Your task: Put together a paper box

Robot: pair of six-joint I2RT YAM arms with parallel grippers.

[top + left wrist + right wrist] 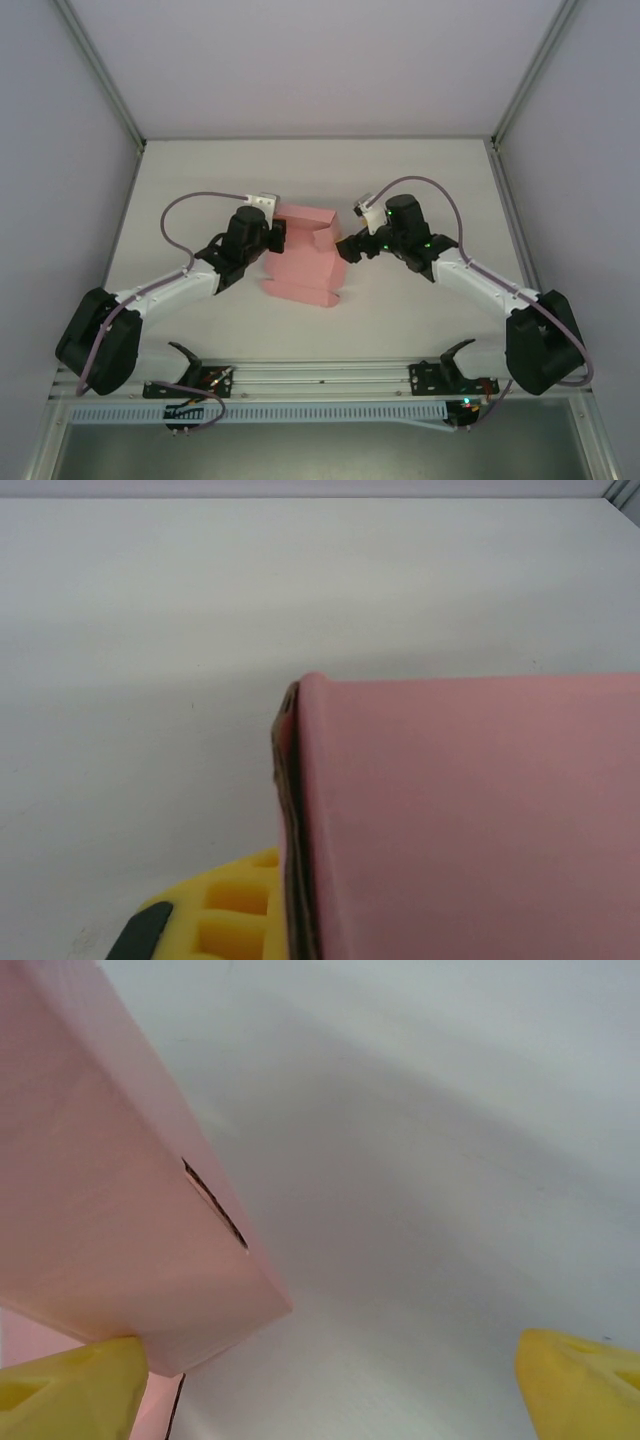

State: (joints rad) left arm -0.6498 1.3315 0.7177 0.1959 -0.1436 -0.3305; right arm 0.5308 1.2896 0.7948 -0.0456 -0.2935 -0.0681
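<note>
The paper box [305,258] sits near the middle of the surface [430,180], partly folded, its far panel raised and its near edge lying flat. The left tool [274,238] is clenched on the box's left edge. In the left wrist view one yellow finger [225,910] sits just beside the dark cut edge of the pink panel [470,820], and the other finger is hidden behind the panel. The right tool [350,248] is released at the box's right side. Its fingers [70,1390] stand wide apart, one at the box's [110,1210] lower corner, the other over bare surface [420,1160]. Open room lies behind the box and to both sides.
</note>
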